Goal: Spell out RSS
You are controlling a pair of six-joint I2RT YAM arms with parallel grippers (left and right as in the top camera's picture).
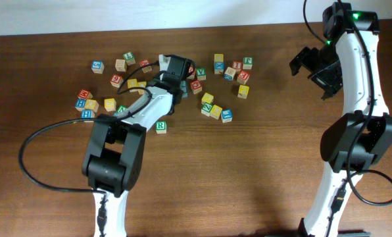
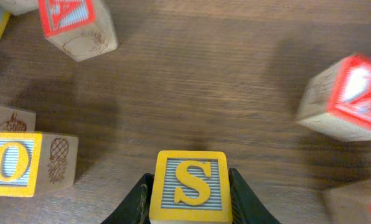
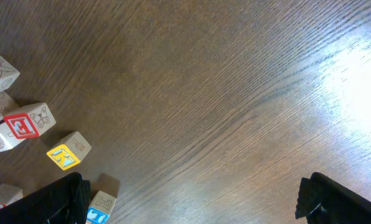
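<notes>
Left gripper [image 2: 190, 194] clamped on a yellow S cube [image 2: 190, 180] amid scattered alphabet cubes; right gripper [image 3: 195, 202] has its jaws wide apart, holding nothing, over bare table [image 3: 235, 93].

I have the S face-up and square between my fingers [image 2: 134, 202]. The R cube [image 1: 161, 126] sits apart at the near edge of the scatter, beside my left forearm. As I judge it, I should lift straight up to clear the O cube [image 2: 11, 163] and the red-faced cube [image 2: 353, 96]. Then I should set the S just right of the R, letter upright, with room left for another. I cannot tell whether the S cube is off the wood. From overhead my arm hides the grip, and the letters are too small to find the second S.
</notes>
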